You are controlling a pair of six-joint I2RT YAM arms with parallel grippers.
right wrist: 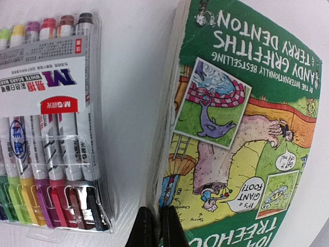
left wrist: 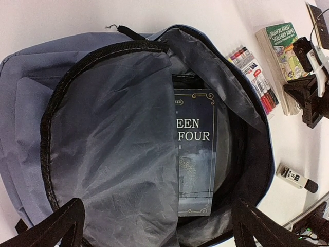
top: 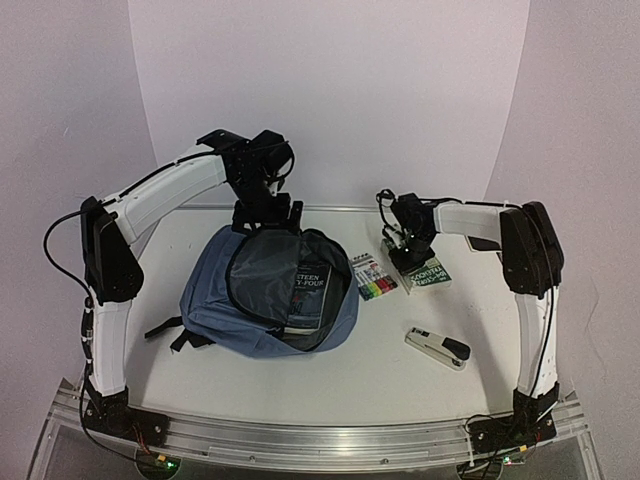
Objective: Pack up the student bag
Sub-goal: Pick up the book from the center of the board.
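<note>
Right tool [right wrist: 157,226]: fingers pressed together at the bottom edge of the right wrist view, tips right against the left edge of the green paperback [right wrist: 231,128]; whether they pinch its cover or only touch it cannot be told
Left tool [top: 270,218]: fingers wide apart and holding nothing, hanging over the far rim of the bag's mouth, upper centre of the top view
Student bag [top: 215,300]: lies flat on the tabletop [top: 400,385] at left centre of the top view, main zip undone, grey lining facing up
Done: one dark book [left wrist: 198,154] is inside the opening, its left part tucked under a fold of lining
Left outside: the green paperback at right centre of the top view, the marker pack [right wrist: 51,128] just beside it on the bag's side, the stapler [top: 437,347] lower right, well apart from the bag, and a dark flat item at the far right
Marker pack: lies close to the bag's right edge, untouched by either tool
Progress: early, by my reading; one item of the five in view is packed
Remaining: the four loose items have to go in, and the bag looks likely to need zipping afterwards
</note>
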